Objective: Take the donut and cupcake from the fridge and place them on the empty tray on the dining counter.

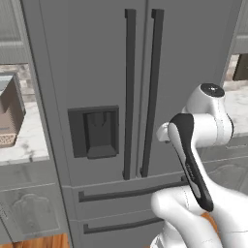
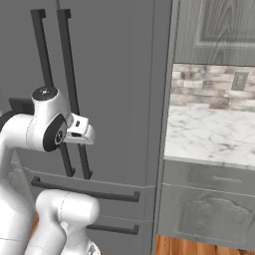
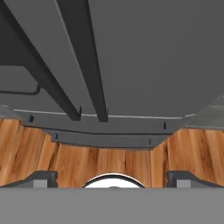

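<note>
The grey fridge (image 1: 87, 58) stands straight ahead with both doors shut, its two long black handles (image 1: 130, 92) side by side in the middle. Its dark dispenser panel (image 1: 94, 131) is on the left door and two drawers (image 1: 121, 193) lie below. My gripper (image 3: 113, 178) is open and empty, its tips spread wide, looking down along the fridge (image 3: 153, 57) front toward the floor. My arm's hand hangs close before the right door's handle (image 2: 69, 74). The donut, cupcake, tray and dining counter are out of view.
A white marble counter (image 2: 209, 134) over grey cabinets adjoins the fridge on the right, with a grey wall cabinet (image 2: 214, 30) above. On the left counter stands a brown box (image 1: 9, 114). Wooden floor (image 3: 109, 162) lies below.
</note>
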